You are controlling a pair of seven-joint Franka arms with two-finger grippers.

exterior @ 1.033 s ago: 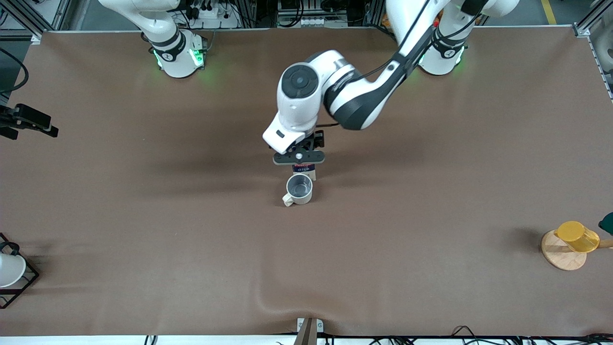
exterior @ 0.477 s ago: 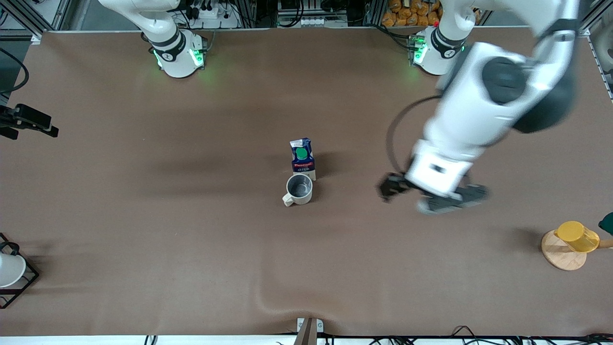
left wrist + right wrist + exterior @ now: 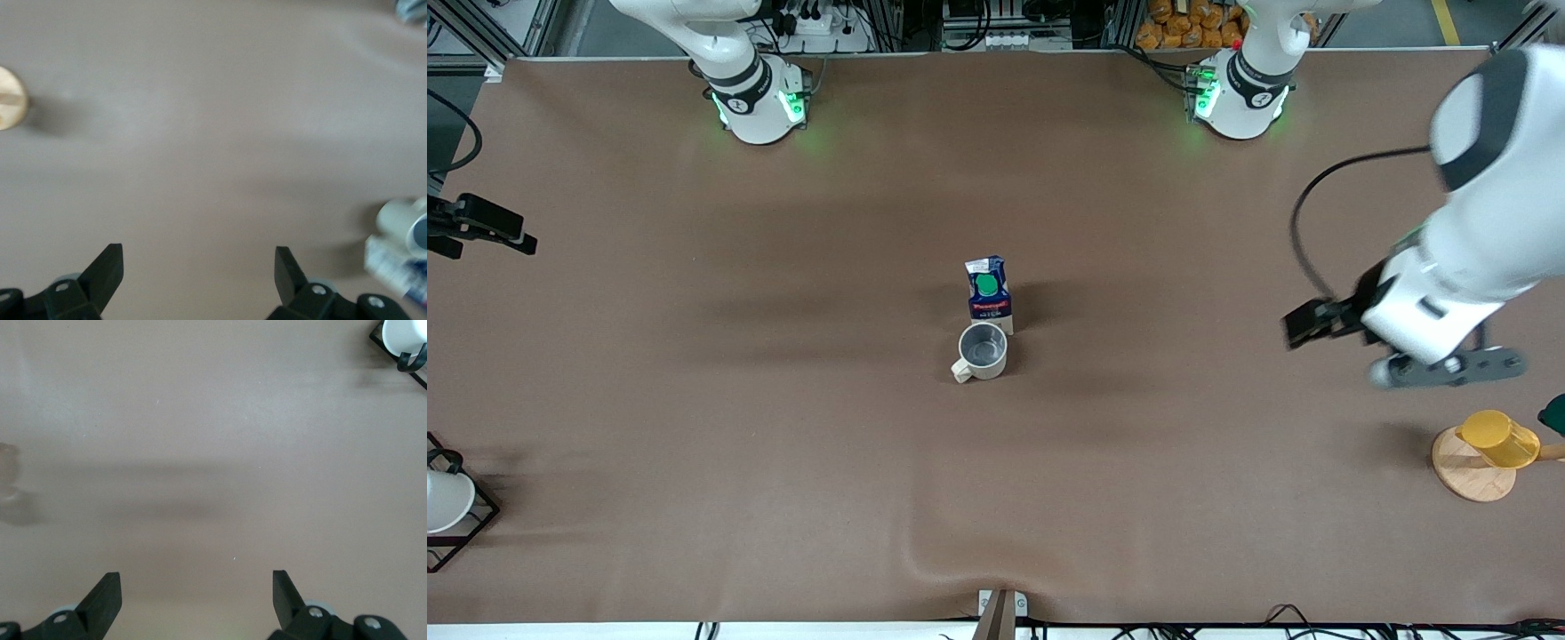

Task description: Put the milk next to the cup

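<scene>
The milk (image 3: 989,293), a dark blue carton with a green cap, stands upright at the table's middle. It almost touches the cream-white cup (image 3: 983,351), which is just nearer to the front camera. My left gripper (image 3: 1448,370) is up over the table toward the left arm's end, well apart from both. In the left wrist view it (image 3: 197,267) is open and empty, with the cup (image 3: 405,223) and the milk (image 3: 397,267) at the frame's edge. My right gripper (image 3: 197,587) is open and empty over bare table; the front view shows its fingers at the left edge.
A yellow cup (image 3: 1498,438) hangs on a wooden mug stand at the left arm's end, just nearer than the left gripper. A white cup in a black wire frame (image 3: 445,502) stands at the right arm's end. The table cover has a wrinkle (image 3: 925,560) near the front edge.
My left gripper has let go of the milk and swung away toward the left arm's end of the table. The milk stays standing beside the cup.
</scene>
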